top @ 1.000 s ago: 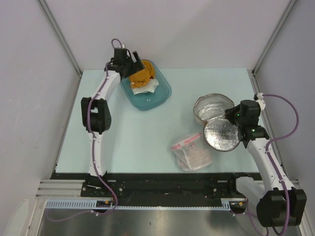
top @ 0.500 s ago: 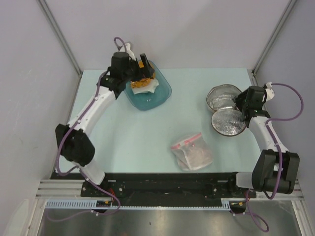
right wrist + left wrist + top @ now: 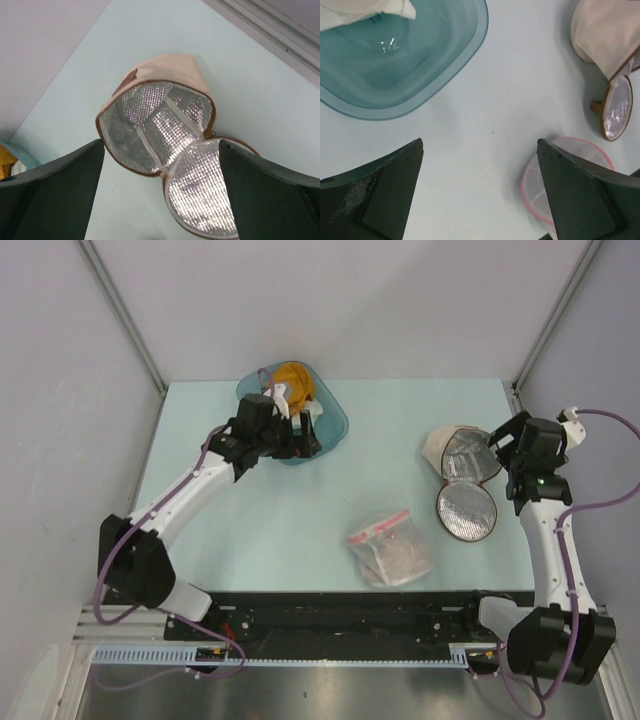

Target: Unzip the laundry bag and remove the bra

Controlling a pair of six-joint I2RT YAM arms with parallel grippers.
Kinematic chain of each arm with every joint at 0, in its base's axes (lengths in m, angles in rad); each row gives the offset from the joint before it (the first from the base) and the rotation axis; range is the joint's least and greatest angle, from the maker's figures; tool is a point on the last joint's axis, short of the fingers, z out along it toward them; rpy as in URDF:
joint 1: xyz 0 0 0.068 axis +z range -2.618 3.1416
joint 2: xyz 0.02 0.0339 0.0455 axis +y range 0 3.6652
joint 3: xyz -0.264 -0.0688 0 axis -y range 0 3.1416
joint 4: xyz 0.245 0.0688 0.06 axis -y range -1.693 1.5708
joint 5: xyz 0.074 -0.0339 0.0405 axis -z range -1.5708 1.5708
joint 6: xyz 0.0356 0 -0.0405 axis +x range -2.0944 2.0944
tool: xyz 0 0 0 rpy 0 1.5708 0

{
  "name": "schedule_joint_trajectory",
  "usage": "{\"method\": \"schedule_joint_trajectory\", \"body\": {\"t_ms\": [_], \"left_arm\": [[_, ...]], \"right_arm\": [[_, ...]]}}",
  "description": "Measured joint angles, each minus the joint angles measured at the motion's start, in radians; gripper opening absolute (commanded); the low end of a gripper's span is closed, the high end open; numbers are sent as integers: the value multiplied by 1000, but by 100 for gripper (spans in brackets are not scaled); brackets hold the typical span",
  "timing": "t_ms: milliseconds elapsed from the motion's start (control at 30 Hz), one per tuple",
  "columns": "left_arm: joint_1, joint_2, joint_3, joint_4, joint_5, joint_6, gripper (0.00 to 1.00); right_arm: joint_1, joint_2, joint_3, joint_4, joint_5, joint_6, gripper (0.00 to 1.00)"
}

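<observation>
Left end effector (image 3: 480,145) wide open, empty, over worktop (image 3: 300,520) beside tub (image 3: 340,422). Right end effector (image 3: 161,145) wide open, empty, above unzipped laundry bag (image 3: 155,125) near right edge. Overhead shows most of bra (image 3: 293,378).

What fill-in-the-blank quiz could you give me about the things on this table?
1. The unzipped laundry bag shows ____ silvery mesh halves.
2. The mustard-orange bra rests in the ____ tub.
3. The clear plastic bag has a ____ zip strip.
4. The left gripper is open and holds ____.

Missing words: two; teal; pink; nothing.
</observation>
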State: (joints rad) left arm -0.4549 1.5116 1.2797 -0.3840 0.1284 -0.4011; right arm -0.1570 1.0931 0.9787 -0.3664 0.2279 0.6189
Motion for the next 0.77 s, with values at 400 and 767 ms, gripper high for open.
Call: {"method": "schedule_joint_trajectory", "body": {"t_ms": [400,767], "left_arm": [[-80,-150,-238,78,-2,8,100],[-100,-149,-249,75,-20,9,100]], "right_arm": [[0,-245,-153,-163,-34,-55,100],[0,-314,-229,-206,-33,-55,100]]}}
